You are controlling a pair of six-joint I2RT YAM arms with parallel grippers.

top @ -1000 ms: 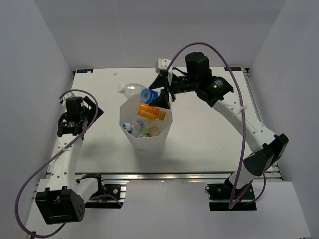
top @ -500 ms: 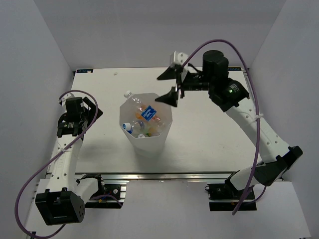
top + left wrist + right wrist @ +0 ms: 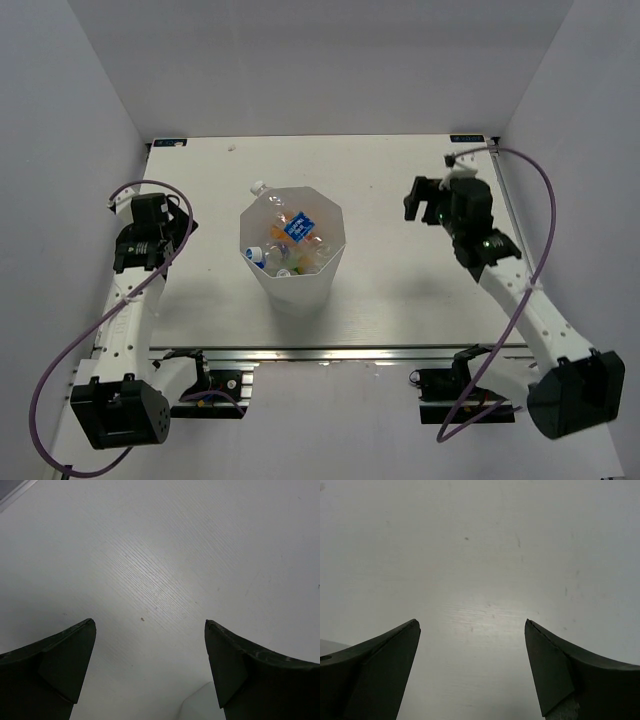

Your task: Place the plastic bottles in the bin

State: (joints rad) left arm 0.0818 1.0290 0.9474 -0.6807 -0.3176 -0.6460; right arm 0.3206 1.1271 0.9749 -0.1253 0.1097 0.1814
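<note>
The white octagonal bin (image 3: 292, 288) stands in the middle of the table. Several plastic bottles (image 3: 290, 240) lie inside it, clear with blue labels and orange and blue caps; one white-capped neck (image 3: 258, 188) pokes over the far left rim. My left gripper (image 3: 175, 222) is open and empty over the table at the left, and in the left wrist view (image 3: 150, 630) only bare table shows between its fingers. My right gripper (image 3: 421, 203) is open and empty at the right, well away from the bin, and the right wrist view (image 3: 471, 627) shows bare table too.
White walls close in the table (image 3: 400, 280) on three sides. A metal rail (image 3: 330, 352) runs along the near edge by the arm bases. Purple cables (image 3: 520, 300) loop off both arms.
My right gripper let the clear blue-label bottle drop into the bin, then drew back from above the bin to the right side. The left arm stayed put.
</note>
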